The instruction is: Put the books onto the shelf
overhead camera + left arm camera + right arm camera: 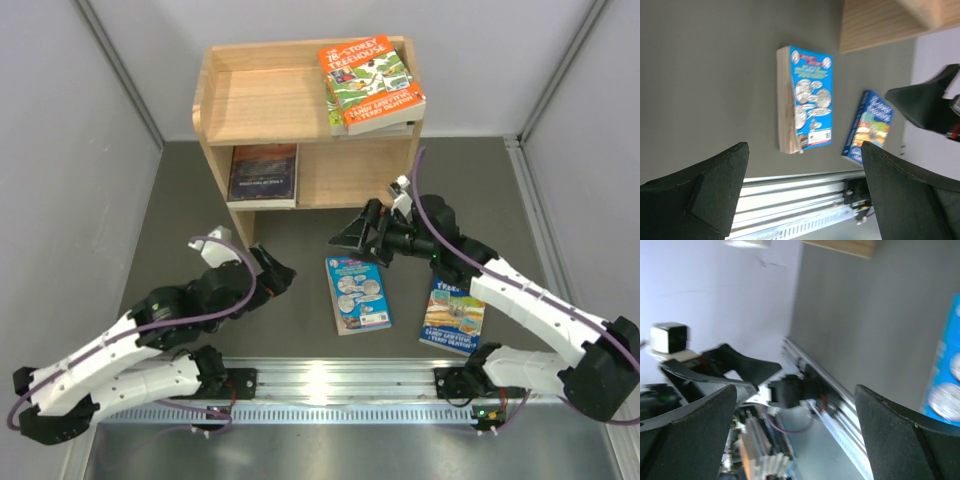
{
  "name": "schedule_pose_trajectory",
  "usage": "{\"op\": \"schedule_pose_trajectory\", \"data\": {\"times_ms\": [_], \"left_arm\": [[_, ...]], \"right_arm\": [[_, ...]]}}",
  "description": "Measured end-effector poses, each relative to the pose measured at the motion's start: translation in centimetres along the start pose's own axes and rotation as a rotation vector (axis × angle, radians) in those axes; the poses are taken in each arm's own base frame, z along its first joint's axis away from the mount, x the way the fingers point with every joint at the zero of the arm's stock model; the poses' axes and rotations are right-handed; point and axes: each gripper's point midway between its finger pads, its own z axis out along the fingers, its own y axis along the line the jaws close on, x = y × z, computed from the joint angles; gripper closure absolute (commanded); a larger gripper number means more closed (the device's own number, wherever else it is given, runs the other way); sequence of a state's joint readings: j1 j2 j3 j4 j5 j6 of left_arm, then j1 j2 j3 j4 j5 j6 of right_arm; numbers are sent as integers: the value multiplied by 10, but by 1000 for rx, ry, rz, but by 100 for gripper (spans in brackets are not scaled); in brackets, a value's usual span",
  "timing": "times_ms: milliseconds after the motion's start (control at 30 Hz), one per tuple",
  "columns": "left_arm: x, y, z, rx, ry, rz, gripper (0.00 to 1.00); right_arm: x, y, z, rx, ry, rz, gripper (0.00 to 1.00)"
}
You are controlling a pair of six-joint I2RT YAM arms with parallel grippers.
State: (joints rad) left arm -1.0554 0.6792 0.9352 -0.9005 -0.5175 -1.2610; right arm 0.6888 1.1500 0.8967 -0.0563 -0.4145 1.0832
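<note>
Wide-spread left claw point(278, 268) beside thick blue bubble-covered paperback point(357, 293)

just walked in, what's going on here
Book shelving, partway done. A stack of books lies atop the shelf, a dark book on its lower tier. A light blue book and a darker blue book lie on the table. The robot's left gripper and right gripper hover open, holding nothing.

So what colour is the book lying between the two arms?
Blue book, white bubbles; left wrist view.
</note>
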Motion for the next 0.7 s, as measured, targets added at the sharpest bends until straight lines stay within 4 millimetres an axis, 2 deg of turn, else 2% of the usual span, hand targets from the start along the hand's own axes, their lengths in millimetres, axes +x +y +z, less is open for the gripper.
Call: {"op": "schedule_pose_trajectory", "data": {"times_ms": [133,200,333,433,567,700], "left_arm": [[28,3,28,-77,79,56,1],[53,10,48,-112,140,78,1],[101,36,83,-154,244,77,1],[125,52,100,-171,300,57,1],[143,51,120,-148,336,24,1],[153,32,138,-83,352,-15,1]], "right_arm": [[10,-42,-19,184,-8,-35,0],[21,-71,-31,284,3,-34,0],[55,-146,-49,518,81,8,0],[75,-189,-63,677,138,37,0],[82,-213,-68,777,166,46,0],[87,-227,-65,804,184,49,0]]}}
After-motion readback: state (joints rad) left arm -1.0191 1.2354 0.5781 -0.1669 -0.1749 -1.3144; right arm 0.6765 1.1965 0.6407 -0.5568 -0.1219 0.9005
